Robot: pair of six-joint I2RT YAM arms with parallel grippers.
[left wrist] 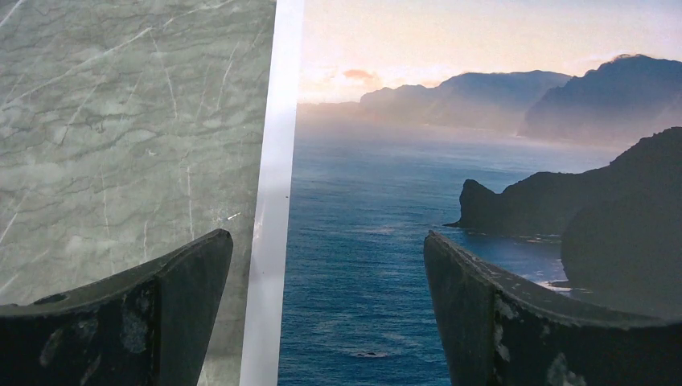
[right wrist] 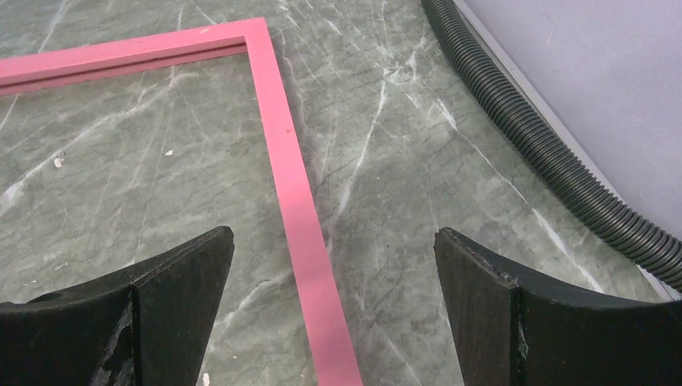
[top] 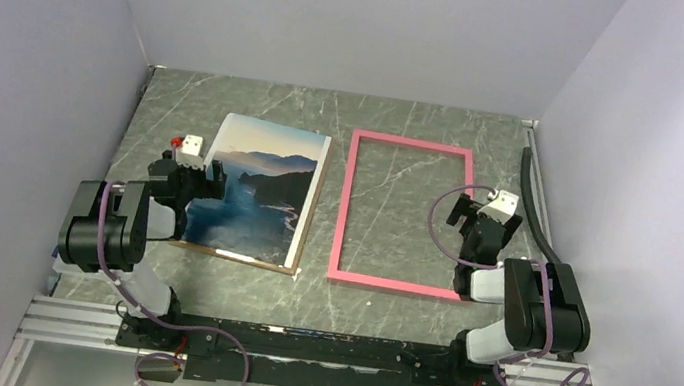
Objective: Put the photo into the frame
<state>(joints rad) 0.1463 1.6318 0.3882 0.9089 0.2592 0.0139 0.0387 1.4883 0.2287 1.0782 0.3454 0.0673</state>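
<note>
The photo, a blue coastal print with dark mountains, lies face up left of centre on a brown board. My left gripper hovers open over its left edge; in the left wrist view the white margin and sea of the photo show between the open gripper. The pink frame lies flat to the right, the table showing through it. My right gripper stands open above its right bar; the frame runs between the open gripper.
The brown backing board peeks out along the photo's right and near edges. A black corrugated hose runs along the right wall, seen as hose in the right wrist view. Grey walls enclose the marble table.
</note>
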